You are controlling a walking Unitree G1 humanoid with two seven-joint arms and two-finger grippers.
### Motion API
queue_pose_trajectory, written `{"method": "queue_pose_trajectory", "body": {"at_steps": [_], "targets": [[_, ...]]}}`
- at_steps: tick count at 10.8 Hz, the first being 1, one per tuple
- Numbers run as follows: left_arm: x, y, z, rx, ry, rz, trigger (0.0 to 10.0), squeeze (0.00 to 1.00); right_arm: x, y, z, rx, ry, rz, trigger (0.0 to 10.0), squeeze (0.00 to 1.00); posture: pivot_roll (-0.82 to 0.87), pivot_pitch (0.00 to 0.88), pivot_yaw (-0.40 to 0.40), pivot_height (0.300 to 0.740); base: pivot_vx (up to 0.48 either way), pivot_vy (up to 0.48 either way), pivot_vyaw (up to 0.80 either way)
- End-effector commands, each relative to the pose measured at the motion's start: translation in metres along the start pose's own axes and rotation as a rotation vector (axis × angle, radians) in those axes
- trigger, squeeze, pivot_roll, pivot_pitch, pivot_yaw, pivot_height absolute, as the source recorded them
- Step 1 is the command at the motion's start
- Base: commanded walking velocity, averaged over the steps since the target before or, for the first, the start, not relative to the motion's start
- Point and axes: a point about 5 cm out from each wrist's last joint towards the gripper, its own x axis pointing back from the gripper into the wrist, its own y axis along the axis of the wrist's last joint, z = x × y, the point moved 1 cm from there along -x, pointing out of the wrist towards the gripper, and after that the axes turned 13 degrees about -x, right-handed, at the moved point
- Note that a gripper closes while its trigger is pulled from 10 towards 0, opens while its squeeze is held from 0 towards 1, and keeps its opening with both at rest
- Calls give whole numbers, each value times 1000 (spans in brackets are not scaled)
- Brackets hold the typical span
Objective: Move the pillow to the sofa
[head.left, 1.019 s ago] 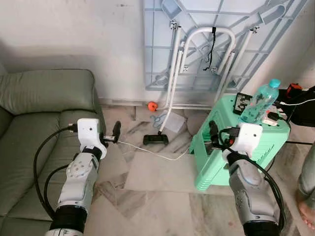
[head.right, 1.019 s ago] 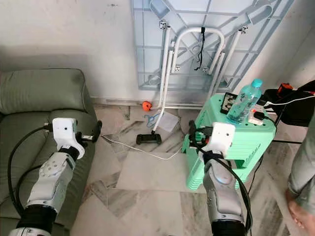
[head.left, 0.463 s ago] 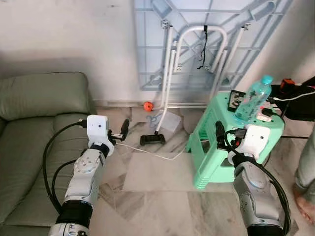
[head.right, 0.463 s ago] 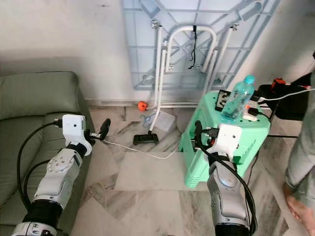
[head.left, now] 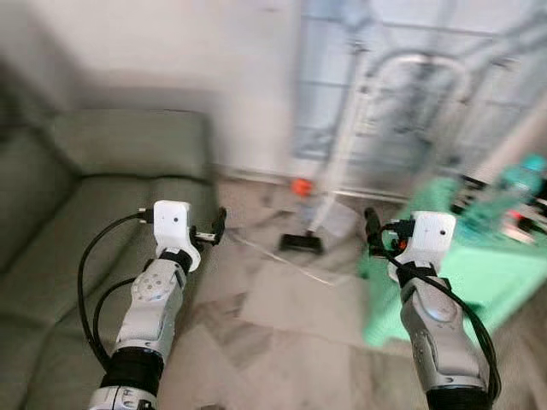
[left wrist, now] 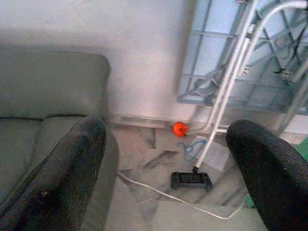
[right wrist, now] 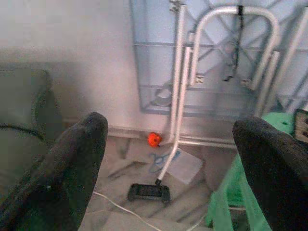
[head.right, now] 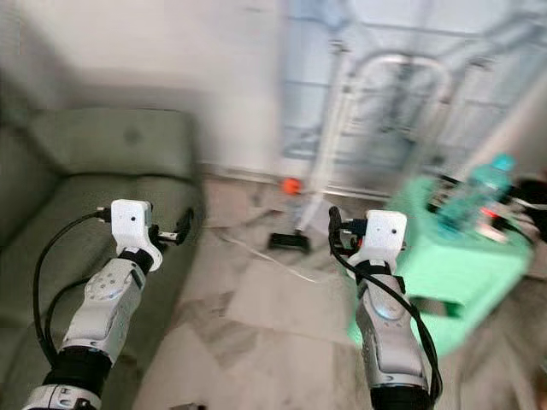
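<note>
While the eye views are blurred, the room reads clearly enough: a pale marble floor [head.left: 282, 342], a white wall, and a grey-green sofa [head.left: 77, 213] at the robot's left. Right of the sofa, a folded table [head.left: 410, 102] leans against the wall, with a small orange object [head.left: 299, 186] at the foot of the wall. A black controller [head.left: 301, 243] and a white cable [head.left: 273, 260] lie on the floor nearer the robot. Far right of the sofa stands a green stool [head.left: 479, 282] carrying a bottle [head.left: 513, 184]. The left gripper [head.left: 218, 226] hangs in the air just off the sofa's front corner. The right gripper [head.left: 371, 231] is well apart from the sofa, beside the stool.

In the left wrist view the fingers [left wrist: 72, 168] stand wide apart and grasp nothing. The sofa's seat and armrest lie beyond one finger, the controller and cable on the floor between the two.

In the right wrist view the fingers [right wrist: 72, 163] are likewise spread and empty. The sofa's end shows dimly beyond one finger, the stool's edge by the other.

Where the pillow lies, and which way its long axis runs, cannot be told.
</note>
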Motion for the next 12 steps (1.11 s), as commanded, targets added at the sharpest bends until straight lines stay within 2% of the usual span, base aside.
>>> {"method": "queue_pose_trajectory", "body": {"at_steps": [1,4,6,8,9,12], "targets": [[0,-1,-1,-8,8,-1,10000,0,1,5,3,16,19,-19,10000,0,-133,57,-4,740,0,0,800],[2,1,1,-23,6,-15,10000,0,1,6,0,18,12,-20,10000,0,-135,59,2,740,0,0,800],[3,6,5,-79,15,-53,10000,0,3,5,2,14,12,-20,10000,0,-134,63,2,740,0,0,800],[3,3,10,-72,82,-29,10000,0,5,4,1,18,13,-13,10000,0,-137,64,1,740,0,0,800],[3,1,11,-101,106,-16,10000,0,5,4,1,20,12,-13,10000,0,-137,64,1,740,0,0,800],[8,-2,13,-31,96,-17,10000,0,9,2,0,18,8,-7,10000,0,-139,69,3,740,0,0,800]]}}
